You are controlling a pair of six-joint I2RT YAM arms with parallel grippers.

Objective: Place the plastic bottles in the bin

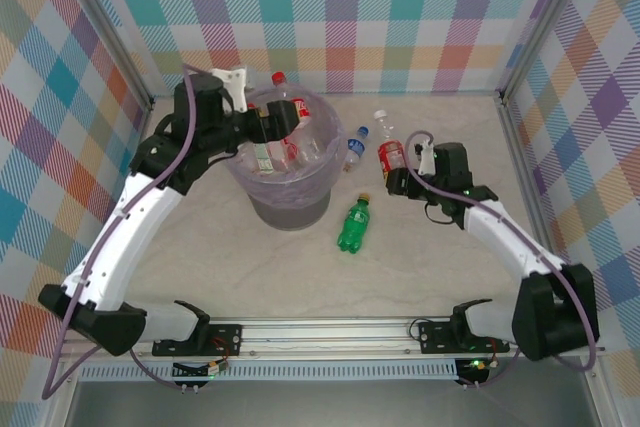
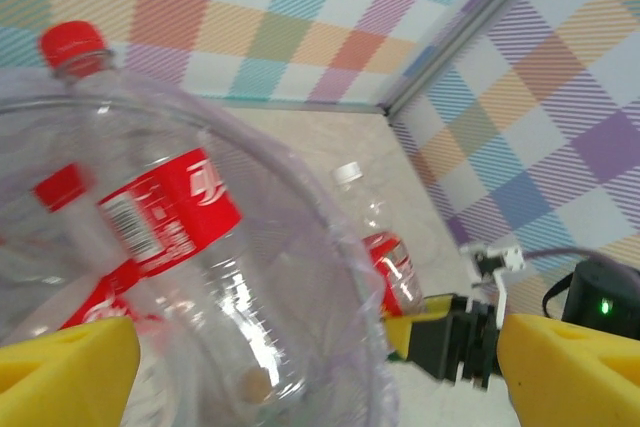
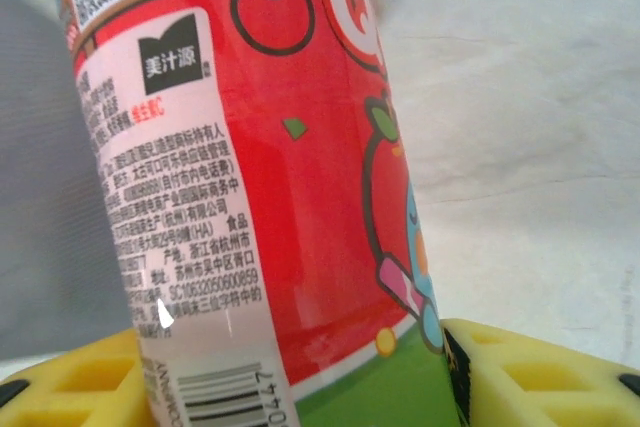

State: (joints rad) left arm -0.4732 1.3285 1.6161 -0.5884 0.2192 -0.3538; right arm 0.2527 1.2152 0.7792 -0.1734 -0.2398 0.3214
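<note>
Bin [image 1: 290, 209]: grey with a lavender liner, standing left of centre on the counter [image 1: 200, 267]; several red-labelled bottles [image 1: 283, 150] lie inside.
Left hand [image 1: 280, 123]: over the bin's mouth, beside a red-capped bottle [image 1: 281, 84] at the far rim.
Right hand [image 1: 404, 161]: against a white-capped bottle [image 1: 387, 147] with a red label.
Blue-labelled bottle [image 1: 355, 148]: between the bin and the white-capped bottle.
Green bottle [image 1: 354, 225]: lying near the bin's base.
</note>
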